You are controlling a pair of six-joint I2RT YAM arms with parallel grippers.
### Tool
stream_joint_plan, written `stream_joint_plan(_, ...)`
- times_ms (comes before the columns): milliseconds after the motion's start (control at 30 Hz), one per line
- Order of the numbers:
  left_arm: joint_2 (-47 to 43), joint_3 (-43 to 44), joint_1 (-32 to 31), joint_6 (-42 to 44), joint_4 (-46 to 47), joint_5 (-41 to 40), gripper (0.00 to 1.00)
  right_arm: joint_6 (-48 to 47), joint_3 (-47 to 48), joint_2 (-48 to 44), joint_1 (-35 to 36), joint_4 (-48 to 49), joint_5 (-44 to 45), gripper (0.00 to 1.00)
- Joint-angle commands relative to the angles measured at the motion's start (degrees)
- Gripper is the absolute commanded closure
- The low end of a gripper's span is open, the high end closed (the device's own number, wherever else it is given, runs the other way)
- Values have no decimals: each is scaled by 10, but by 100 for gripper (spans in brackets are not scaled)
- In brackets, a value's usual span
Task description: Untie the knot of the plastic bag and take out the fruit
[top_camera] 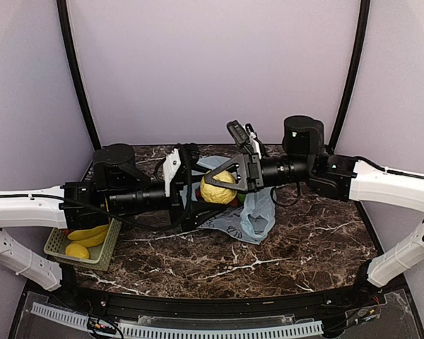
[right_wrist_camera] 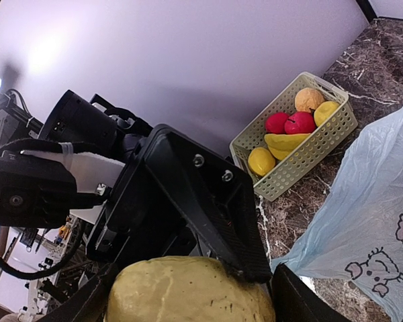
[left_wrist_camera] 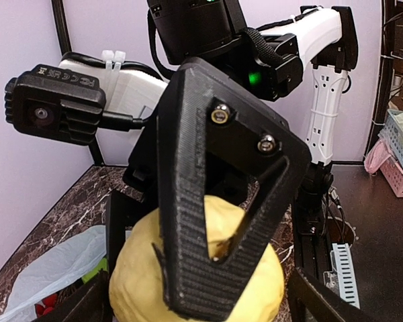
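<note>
Dark marble table (top_camera: pixel 304 247), lilac walls behind. Nearest, well left of bag (top_camera: pixel 258 215): basket (top_camera: pixel 53 244) of bananas, apples and a lemon, none of them the task's. Bag itself crumpled mid-table, mouth seemingly loose, knot not to be made out.

Just over bag's left half, off the table: fruit (top_camera: pixel 218 189), round, pale yellow, no long axis to mind. Reaching in from bag's right, right claw (right_wrist_camera: pixel 191 302), fingers pressed on both flanks of fruit, apparently bearing it. Head-on from bag's left, left claw (left_wrist_camera: pixel 201 302), spread wide about the same fruit, seemingly not gripping.

Likely next: left claw closing on the fruit, right claw letting go.

From left wrist and top: red fruit (left_wrist_camera: pixel 46 307) low inside bag. From right wrist best: basket's contents, cartoon print on bag. From top only: both arms nose to nose over bag.
</note>
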Motion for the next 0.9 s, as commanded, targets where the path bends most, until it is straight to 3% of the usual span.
stream_joint_plan(0,-8,-19,-3,-16,42,3,12,2,24,8,6,-5,-4,49)
stream_joint_plan(267,-7,-18,-3,-29,28,0,41,1,19,-1,7,-6,7,47)
stream_joint_plan(400,-9,-20,-3,-44,21,-4,49,-1,12,-9,8,-6,15,33)
stream_joint_plan(500,-10,-12,-3,-63,-9,-18,53,-8,10,-21,7,-13,36,15)
stream_joint_plan(600,-19,-5,-3,-82,-54,-44,56,-14,3,-46,-3,-31,78,5)
stream_joint_plan(767,-43,-10,4,-112,-174,-108,57,-26,-12,-91,-50,-75,136,1)
stream_joint_plan(867,-56,-8,43,-151,-237,-117,58,-63,4,-100,-60,-133,180,1)
